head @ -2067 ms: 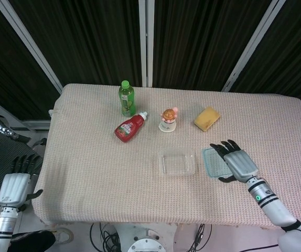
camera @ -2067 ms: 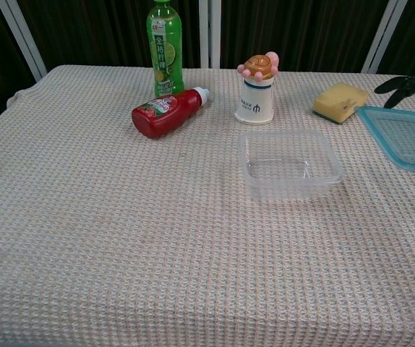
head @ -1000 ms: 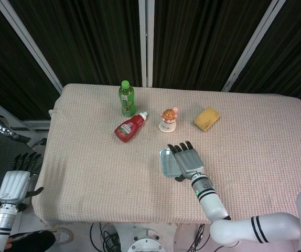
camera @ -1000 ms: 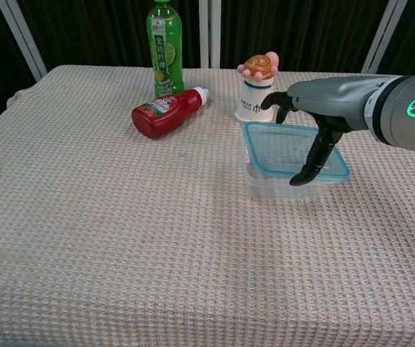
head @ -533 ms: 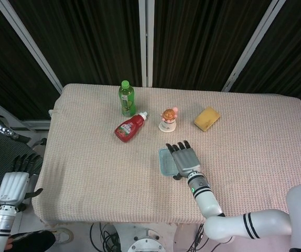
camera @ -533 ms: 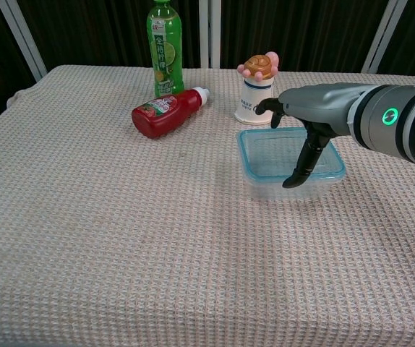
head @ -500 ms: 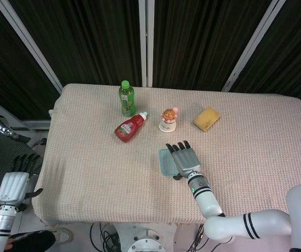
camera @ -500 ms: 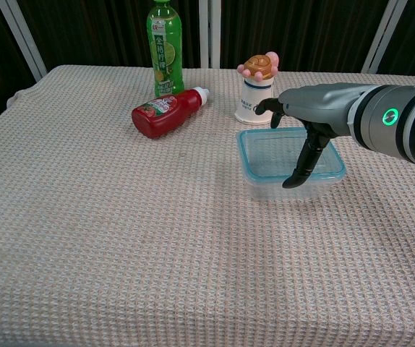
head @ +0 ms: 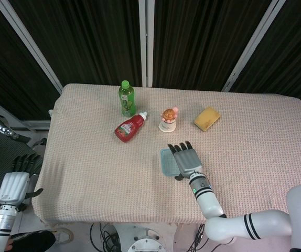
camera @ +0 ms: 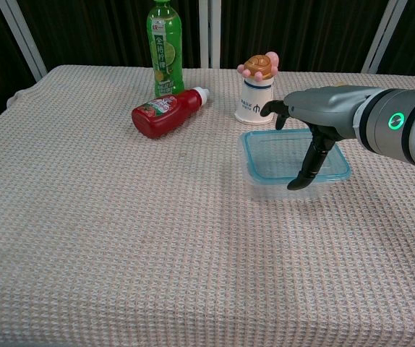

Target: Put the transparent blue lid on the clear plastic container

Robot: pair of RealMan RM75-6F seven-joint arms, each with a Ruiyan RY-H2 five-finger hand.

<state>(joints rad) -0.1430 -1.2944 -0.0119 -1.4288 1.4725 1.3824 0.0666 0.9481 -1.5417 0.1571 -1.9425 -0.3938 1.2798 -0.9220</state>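
Observation:
The transparent blue lid (camera: 283, 154) (head: 167, 161) lies on top of the clear plastic container (camera: 264, 189), roughly squared with its rim. My right hand (camera: 329, 110) (head: 186, 159) reaches over the lid from the right and holds it, fingers curled past its far edge, thumb against its near edge. In the head view the hand and lid hide most of the container. My left hand (head: 15, 185) hangs off the table's lower left corner, fingers apart, holding nothing.
A green bottle (camera: 164, 48) stands at the back, with a red ketchup bottle (camera: 165, 112) lying in front of it. A white cup topped with a toy (camera: 257, 90) stands just behind the container. A yellow sponge (head: 206, 118) lies at the back right.
My right hand carried the lid from the table's right side over to the container and lowered it onto the rim. In the last half second it shifted slightly right. The left hand stayed still.

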